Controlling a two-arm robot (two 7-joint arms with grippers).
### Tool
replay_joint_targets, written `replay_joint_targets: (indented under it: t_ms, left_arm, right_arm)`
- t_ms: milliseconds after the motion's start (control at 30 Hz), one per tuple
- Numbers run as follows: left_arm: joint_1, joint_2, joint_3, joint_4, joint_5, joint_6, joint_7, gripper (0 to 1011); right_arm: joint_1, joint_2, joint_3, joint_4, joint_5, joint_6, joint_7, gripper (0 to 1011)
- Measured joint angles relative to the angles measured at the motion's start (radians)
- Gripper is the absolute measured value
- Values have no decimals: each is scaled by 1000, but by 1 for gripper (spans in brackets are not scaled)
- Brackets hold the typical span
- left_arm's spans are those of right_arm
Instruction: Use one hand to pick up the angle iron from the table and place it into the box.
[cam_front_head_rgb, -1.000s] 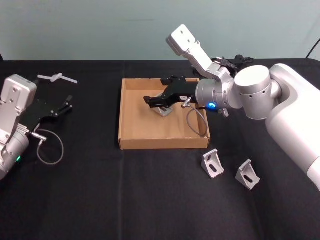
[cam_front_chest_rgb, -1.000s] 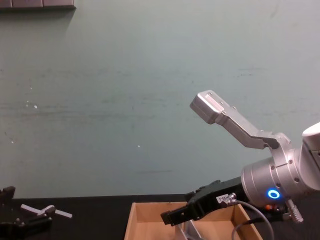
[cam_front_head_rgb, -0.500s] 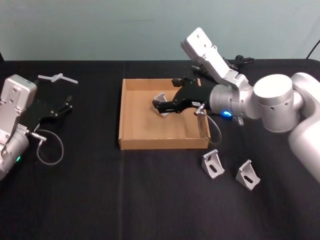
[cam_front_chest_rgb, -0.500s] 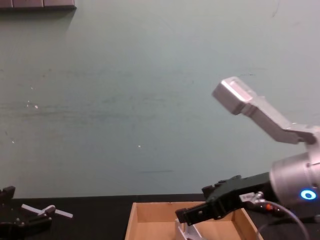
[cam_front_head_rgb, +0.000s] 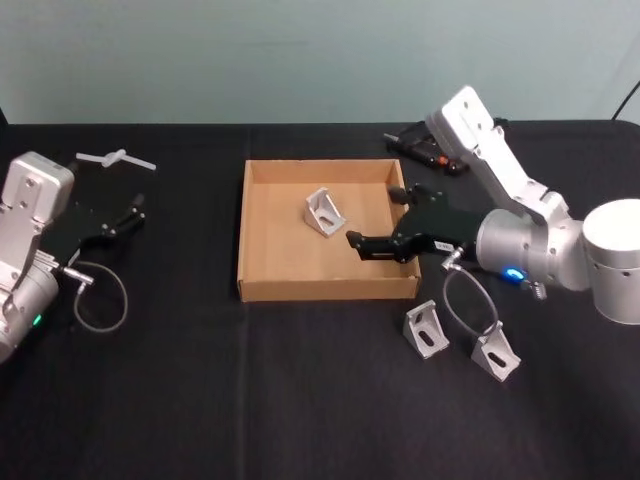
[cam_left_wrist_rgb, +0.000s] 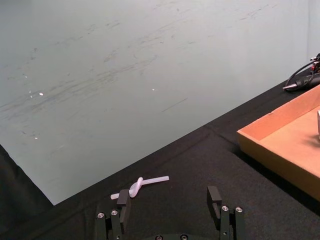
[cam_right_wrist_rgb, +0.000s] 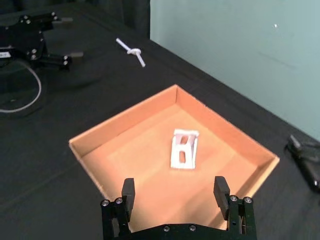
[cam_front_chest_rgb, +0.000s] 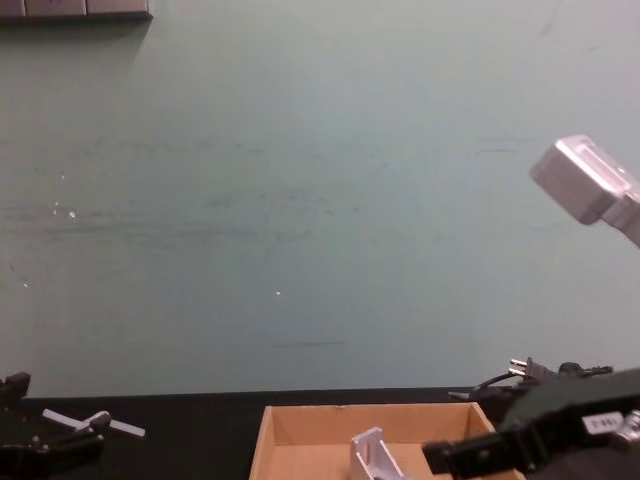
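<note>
One silver angle iron (cam_front_head_rgb: 323, 211) lies inside the brown cardboard box (cam_front_head_rgb: 300, 288), in its far middle, free of any gripper. The right wrist view shows it (cam_right_wrist_rgb: 184, 149) on the box floor (cam_right_wrist_rgb: 125, 160) ahead of my right gripper (cam_right_wrist_rgb: 174, 191). That right gripper (cam_front_head_rgb: 375, 217) hovers open and empty over the box's right side, a little right of the angle iron. Two more angle irons (cam_front_head_rgb: 425, 328) (cam_front_head_rgb: 495, 350) rest on the black table (cam_front_head_rgb: 200, 400) in front of the box's right corner. My left gripper (cam_front_head_rgb: 130, 212) sits parked and open at the far left.
A white plastic piece (cam_front_head_rgb: 115, 156) lies at the back left, ahead of the left gripper (cam_left_wrist_rgb: 168, 197). A black tool with cables (cam_front_head_rgb: 435, 150) lies behind the box's right corner. Grey cable loops hang from both wrists.
My right gripper has drawn back to the right and toward me from the box's middle. The angle iron it was over now lies free on the box floor.
</note>
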Motion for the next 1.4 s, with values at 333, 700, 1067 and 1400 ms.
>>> replay_joint_targets:
  t_ms: [333,700,1067,1400]
  left_arm:
    - [0,0,0,0,0,0,0,1005]
    - [0,0,0,0,0,0,0,1005]
    - [0,0,0,0,0,0,0,1005]
    - [0,0,0,0,0,0,0,1005]
  right_arm:
    - [-114,75,55,-136,50,57,-19,1002]
    - [-200,139,88,-240,85,106,-41,1002]
    - [-242,168,82,-274,92,155,-58,1002]
    - [-272,159,90,-282,67,194,-98,1002]
